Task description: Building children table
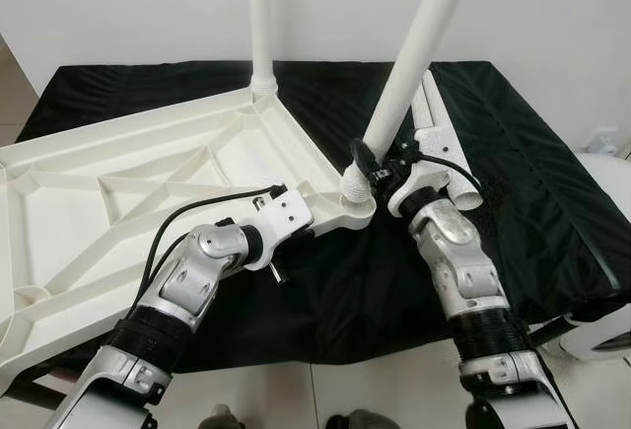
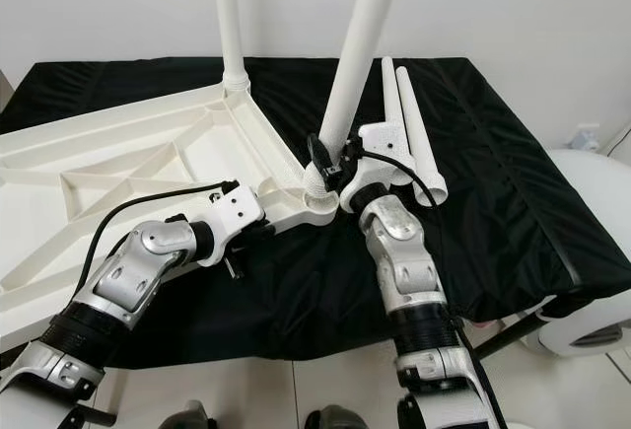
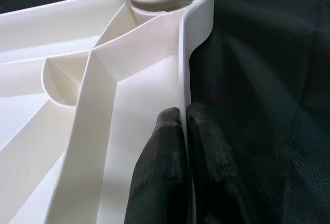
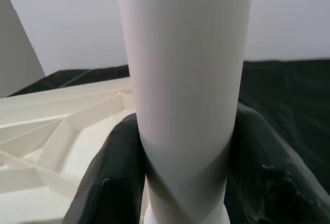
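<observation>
A white plastic tabletop (image 1: 118,192) lies upside down on a black cloth. One white leg (image 1: 260,15) stands upright in its far corner socket. A second leg (image 1: 414,44) leans in the near right corner socket (image 1: 355,192). My right gripper (image 4: 185,183) is shut around this leaning leg just above the socket, one black finger (image 4: 111,172) on each side. My left gripper (image 3: 184,113) is shut on the tabletop's rim (image 3: 198,23) a short way from that same corner, pinching the thin wall. Two loose legs (image 2: 409,123) lie side by side on the cloth beyond my right wrist.
The black cloth (image 1: 532,182) covers a table that ends near my arms, with tiled floor (image 1: 375,390) below. A white rounded object (image 1: 606,242) stands off the table's right side. A pale wall (image 1: 118,5) runs behind.
</observation>
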